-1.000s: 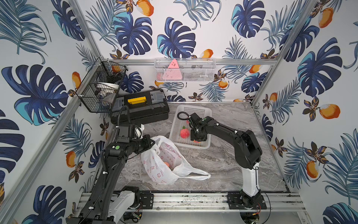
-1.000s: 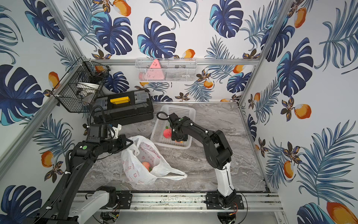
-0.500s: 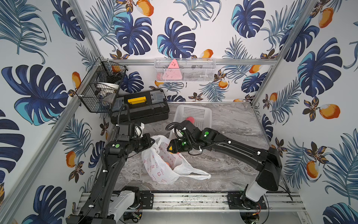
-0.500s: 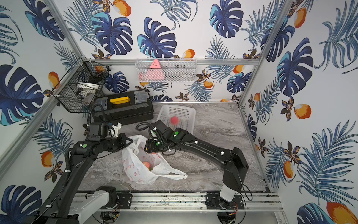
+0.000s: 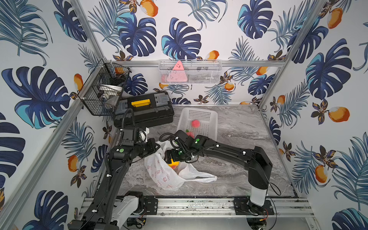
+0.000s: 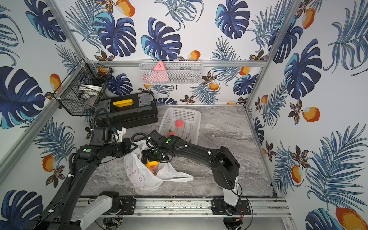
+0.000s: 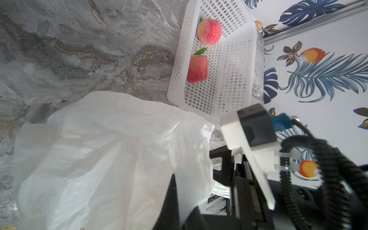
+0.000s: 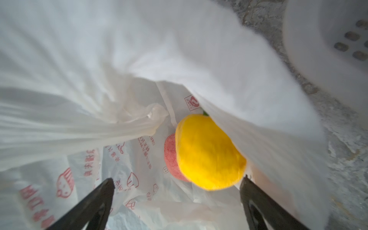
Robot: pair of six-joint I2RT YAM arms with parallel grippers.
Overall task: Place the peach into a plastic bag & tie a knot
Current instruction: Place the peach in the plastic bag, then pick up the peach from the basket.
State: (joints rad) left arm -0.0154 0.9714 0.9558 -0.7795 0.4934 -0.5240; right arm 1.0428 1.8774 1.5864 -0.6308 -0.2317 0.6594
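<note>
The peach (image 8: 209,153), with its yellow side up, is still dropping into the plastic bag (image 8: 99,59), above a second peach (image 8: 171,159), a pink one, of which you see only one edge. In both top views the peach (image 5: 172,164) (image 6: 152,164) shows through the open mouth of the plastic bag (image 5: 163,175) (image 6: 139,177). The bag rests on the marble tabletop (image 5: 239,129), at the front and a little to the left of the middle. One handle loop (image 5: 199,175) lies loose and flat on the tabletop and points to the right.

Your right pincer (image 8: 177,180) hangs just over the mouth of the bag. Its two black fingers (image 8: 95,201) are wide apart and grip nothing; the peach is just beyond their tips. In a top view you find the right pincer (image 5: 171,157) directly above the fruit.

Your left pincer (image 5: 157,147) is closed together on the far left edge of the bag and holds this edge up from the tabletop. In the left wrist view the white film (image 7: 89,159) hangs down from it.

Just behind the bag stands the white perforated basket (image 5: 199,114) with two more peaches (image 5: 196,123) in it. To the left of the basket, against the back wall, lies a black toolbox (image 5: 143,111) with a yellow handle.
</note>
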